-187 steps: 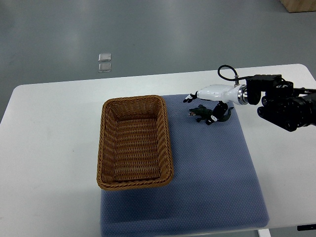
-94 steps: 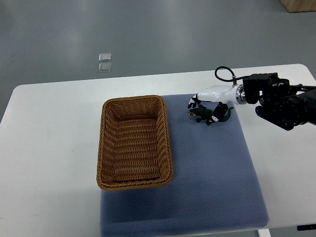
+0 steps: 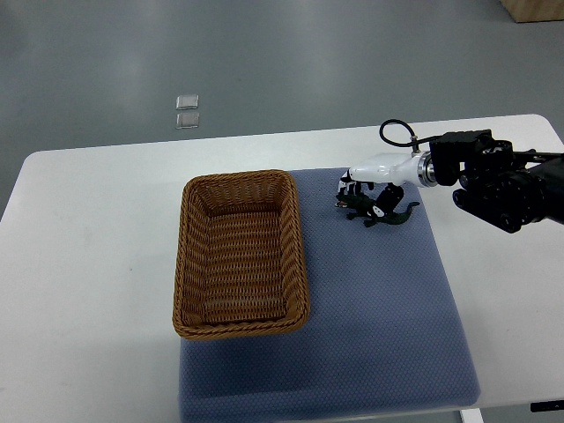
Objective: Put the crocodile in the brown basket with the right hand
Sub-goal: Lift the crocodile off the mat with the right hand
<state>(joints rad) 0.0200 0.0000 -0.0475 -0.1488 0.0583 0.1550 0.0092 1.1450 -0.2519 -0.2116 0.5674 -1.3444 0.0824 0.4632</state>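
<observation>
The small green crocodile (image 3: 392, 218) lies on the blue mat (image 3: 370, 300), right of the brown basket (image 3: 240, 177), in the upper right part of the frame. The right hand (image 3: 368, 181) seems to have its fingers curled around the toy's middle. The toy looks light, hard and bumpy, so the fat middle is the best spot to hold.

White tabletop (image 3: 106, 247) carrying one blue mat (image 3: 379, 300).
The mat covers the middle and right of the tabletop and reaches its near edge; white surface shows along the far edge, across the left part and down the right side. A brown basket (image 3: 240, 254) sits over the mat's left edge.
</observation>
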